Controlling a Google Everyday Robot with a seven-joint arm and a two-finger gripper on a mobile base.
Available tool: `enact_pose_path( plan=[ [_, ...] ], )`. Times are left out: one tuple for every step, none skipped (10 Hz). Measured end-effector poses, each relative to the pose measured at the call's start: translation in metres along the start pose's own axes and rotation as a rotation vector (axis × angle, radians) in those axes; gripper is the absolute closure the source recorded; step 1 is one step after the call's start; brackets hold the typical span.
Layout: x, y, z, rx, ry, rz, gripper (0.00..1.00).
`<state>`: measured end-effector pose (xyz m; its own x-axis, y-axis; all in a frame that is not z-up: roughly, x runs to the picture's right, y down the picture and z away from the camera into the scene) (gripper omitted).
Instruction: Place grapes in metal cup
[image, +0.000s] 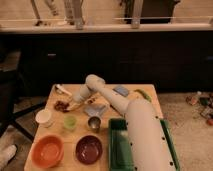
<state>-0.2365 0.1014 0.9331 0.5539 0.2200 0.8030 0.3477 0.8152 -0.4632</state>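
The pincer (73, 106) is pinched shut right beside the one bunch of grapes (61, 105) at the left of the worktop (57, 131) — I cannot tell if it has them. Three cups stand nearer: one metal cup (93, 123), one green cup (70, 122), one white cup (44, 117) — then two bowls, one orange bowl (47, 151) and one dark red bowl (89, 149)

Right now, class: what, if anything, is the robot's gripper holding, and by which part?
The gripper is shut at the right edge of the grapes, its fingers meeting the bunch there. Whether it actually grips them cannot be told.
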Motion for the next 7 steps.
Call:
enact_pose_path(
  plan=[
    [0.0,0.0,-0.001,0.0,-0.001,0.0,1.0],
    [0.0,-0.001,-0.002,0.001,-0.001,-0.001,1.0],
    [-0.001,-0.001,-0.005,0.002,-0.001,-0.004,1.0],
    [-0.003,-0.002,-0.008,0.009,-0.001,-0.008,1.0],
    [-0.005,-0.003,-0.011,0.015,-0.002,-0.013,1.0],
    [-0.009,-0.004,-0.017,0.027,-0.002,-0.023,1.0],
    [-0.014,-0.006,-0.024,0.039,-0.002,-0.032,1.0]
  ],
)
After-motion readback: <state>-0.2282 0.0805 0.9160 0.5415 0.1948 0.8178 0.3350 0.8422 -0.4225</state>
